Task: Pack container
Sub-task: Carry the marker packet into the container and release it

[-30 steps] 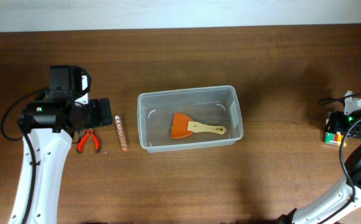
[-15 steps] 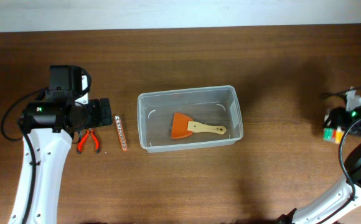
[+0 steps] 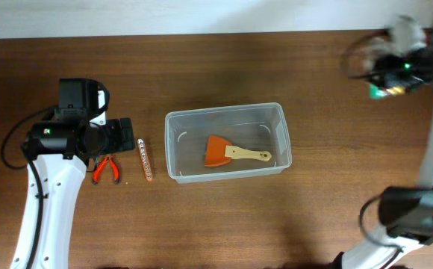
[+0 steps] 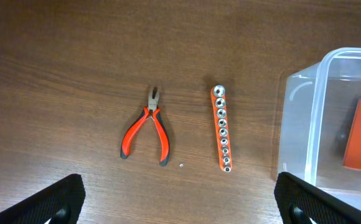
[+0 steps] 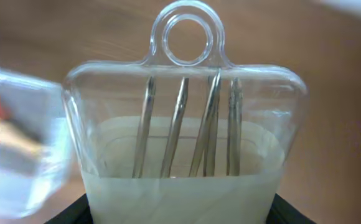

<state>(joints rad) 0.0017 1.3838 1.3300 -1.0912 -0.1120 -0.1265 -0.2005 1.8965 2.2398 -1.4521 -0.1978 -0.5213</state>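
The container (image 3: 224, 109) sits in the middle of the tabletop (image 3: 328, 209), and with our right tool (image 5: 179, 211) at its 2 o'clock clamped on a clear pack (image 5: 183, 124) and left tool (image 4: 180, 205) gaping wide, we reckon a sloppy grip drops it short.

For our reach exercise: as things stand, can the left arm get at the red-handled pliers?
Probably yes: the pliers lie bare on the table under the open left gripper, nothing covering them.

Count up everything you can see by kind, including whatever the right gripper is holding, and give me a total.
container: 1
scraper: 1
pliers: 1
socket rail: 1
clear case: 1
Total: 5
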